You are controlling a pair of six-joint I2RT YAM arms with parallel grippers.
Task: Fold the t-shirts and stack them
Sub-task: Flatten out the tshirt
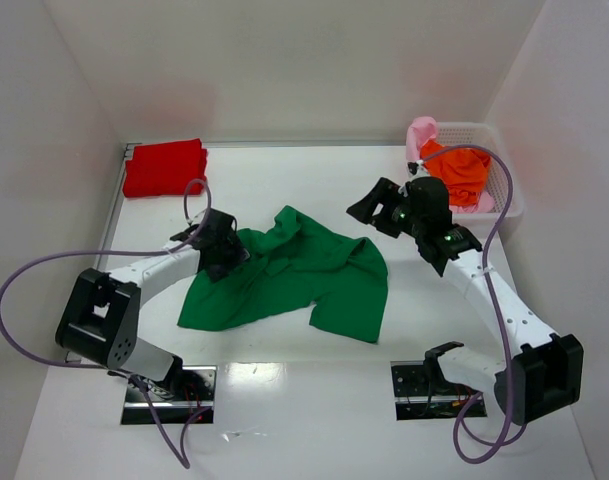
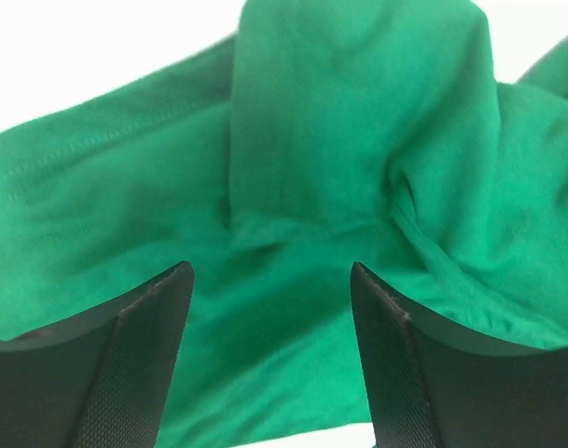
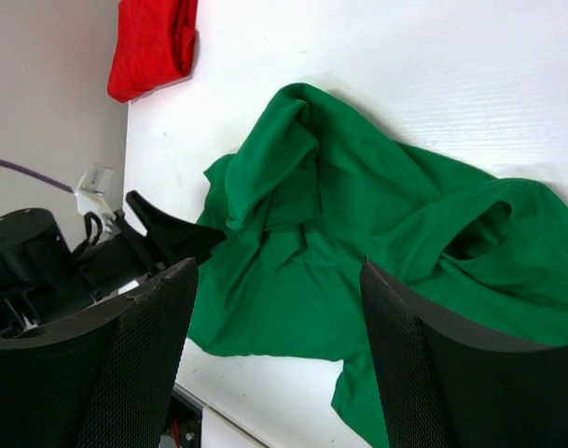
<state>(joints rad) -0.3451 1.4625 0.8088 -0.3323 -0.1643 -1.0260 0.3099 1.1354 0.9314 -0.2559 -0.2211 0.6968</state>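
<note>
Hanging low over the cloth, the left end effector (image 2: pixel 270 273) is spread apart, pinching nothing. The right end effector (image 3: pixel 276 271) is apart too, higher up and empty. Between them the soft dark green t-shirt (image 1: pixel 304 275) lies crumpled on the smooth white worktop (image 1: pixel 284 420). Spreading it flat looks like the step now; each side needs an edge to grab. A red cloth t-shirt (image 1: pixel 164 167) sits folded in the far left corner.

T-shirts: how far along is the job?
Done: the red t-shirt lies folded at the far-left corner. In hand: the green t-shirt lies crumpled mid-table, the left pincer open over its left part, the right pincer open and empty to its right. Left: folding it, plus the orange t-shirt and pink t-shirt in the basket.
</note>
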